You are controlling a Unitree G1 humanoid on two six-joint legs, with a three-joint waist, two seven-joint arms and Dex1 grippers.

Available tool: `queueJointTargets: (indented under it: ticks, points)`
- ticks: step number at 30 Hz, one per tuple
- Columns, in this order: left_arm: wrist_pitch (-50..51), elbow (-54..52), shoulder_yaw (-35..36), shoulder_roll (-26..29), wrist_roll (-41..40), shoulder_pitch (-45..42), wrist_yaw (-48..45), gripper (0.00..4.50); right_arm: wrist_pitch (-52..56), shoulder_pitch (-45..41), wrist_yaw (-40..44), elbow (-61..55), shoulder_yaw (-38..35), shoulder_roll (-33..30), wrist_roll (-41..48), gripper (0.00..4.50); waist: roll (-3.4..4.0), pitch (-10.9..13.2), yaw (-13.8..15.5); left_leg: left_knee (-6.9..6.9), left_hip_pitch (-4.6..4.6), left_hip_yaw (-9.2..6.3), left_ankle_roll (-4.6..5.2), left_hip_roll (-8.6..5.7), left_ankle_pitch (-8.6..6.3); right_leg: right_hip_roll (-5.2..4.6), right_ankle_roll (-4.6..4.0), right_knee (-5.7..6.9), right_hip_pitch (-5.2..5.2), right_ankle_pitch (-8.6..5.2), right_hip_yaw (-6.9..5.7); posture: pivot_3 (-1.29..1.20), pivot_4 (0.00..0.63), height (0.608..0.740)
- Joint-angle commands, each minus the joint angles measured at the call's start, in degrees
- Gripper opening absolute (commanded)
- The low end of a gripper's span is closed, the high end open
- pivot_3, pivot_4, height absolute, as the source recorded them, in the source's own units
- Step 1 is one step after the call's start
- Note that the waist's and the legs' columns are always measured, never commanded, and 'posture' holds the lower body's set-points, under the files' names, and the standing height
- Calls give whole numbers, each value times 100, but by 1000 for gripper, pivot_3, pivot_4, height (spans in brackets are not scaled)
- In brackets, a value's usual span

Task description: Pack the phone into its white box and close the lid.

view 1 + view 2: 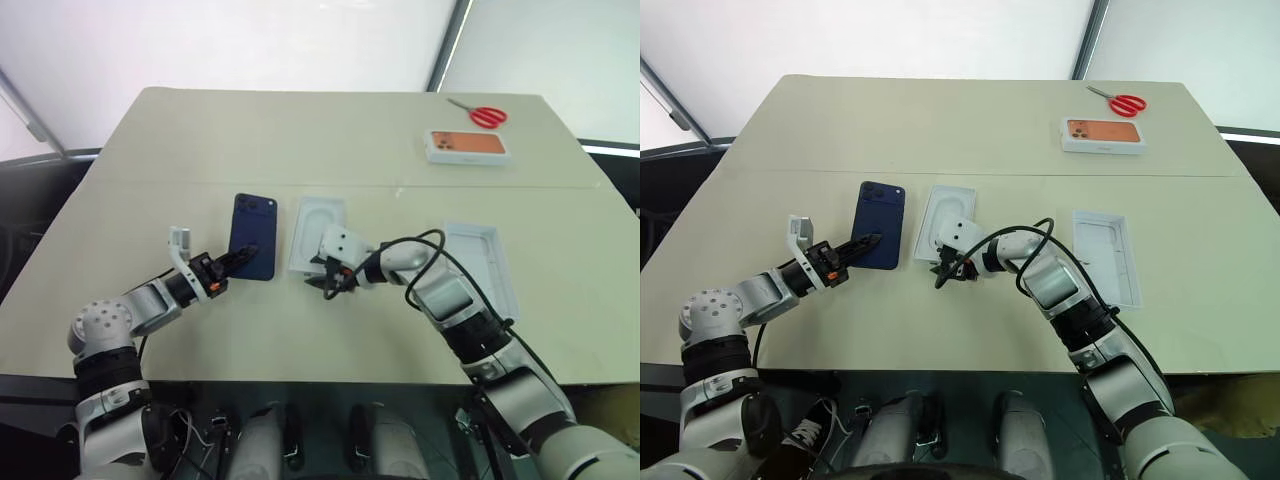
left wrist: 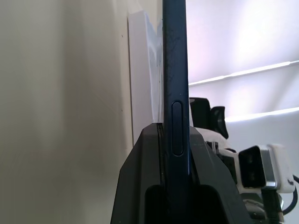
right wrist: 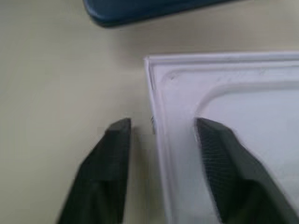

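Around the desk's middle, left tool (image 1: 232, 262) clenches the phone (image 1: 254, 248); right tool (image 3: 161, 133), released, should straddle the insert's (image 1: 318, 234) rim squarely.

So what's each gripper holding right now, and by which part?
Left gripper pinches the phone by its near end. Right gripper holds nothing, open astride the white insert's edge.

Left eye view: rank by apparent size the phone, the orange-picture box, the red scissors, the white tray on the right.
1. White tray on the right, largest.
2. Phone.
3. Orange-picture box, which sits farther from the camera, so its true size against the phone is unsure.
4. Red scissors, smallest.
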Motion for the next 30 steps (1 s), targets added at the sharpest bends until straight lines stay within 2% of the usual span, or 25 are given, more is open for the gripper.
queueJointTargets:
  ticks: [1, 9, 15, 18, 24, 30]
  points:
    - [-79, -214, 58, -20, -250, -168, -3, 0, -21, 103, 216, -100, 123, -262, -82, 4454, 0, 0, 16, 0, -1, 0, 0, -1, 0, -1, 0, 0, 0, 0, 0, 0, 150, 738]
    - [66, -272, -8, -370, -459, -618, 416, 0, -55, 17, 346, -209, -23, -528, -57, 4454, -4, 2, 44, 1, -4, -1, 1, -5, 0, -4, 1, -1, 1, 0, -2, 0, 150, 738]
    - [-245, 76, -423, -601, -96, -1159, 511, 0, 45, -164, 636, -273, -661, -695, 560, 4454, -10, 7, 32, 2, -6, -2, 3, -6, 1, 1, 2, -2, 4, 1, -6, 0, 150, 738]
    - [-290, 514, -364, -676, -99, -1379, 601, 0, -182, -225, 690, -68, -909, -894, 651, 4454, -13, 9, 23, 2, -6, 0, 16, -5, 9, 18, 2, -2, 4, 1, -10, 0, 150, 738]
    - [-556, 778, -975, -953, 387, -1525, 464, 0, -796, -243, 672, 552, -1655, -1284, 902, 4454, -18, 23, 44, 2, -6, 3, 19, 0, 11, 28, 3, -2, 3, 1, -10, 0, 150, 738]
    - [-466, 1122, -836, -1044, 387, -1587, 697, 0, -917, -145, 629, 579, -1714, -1325, 903, 4454, -27, 33, 3, 3, -5, 3, 20, 5, 12, 25, 3, -2, 4, 1, -8, 0, 150, 738]
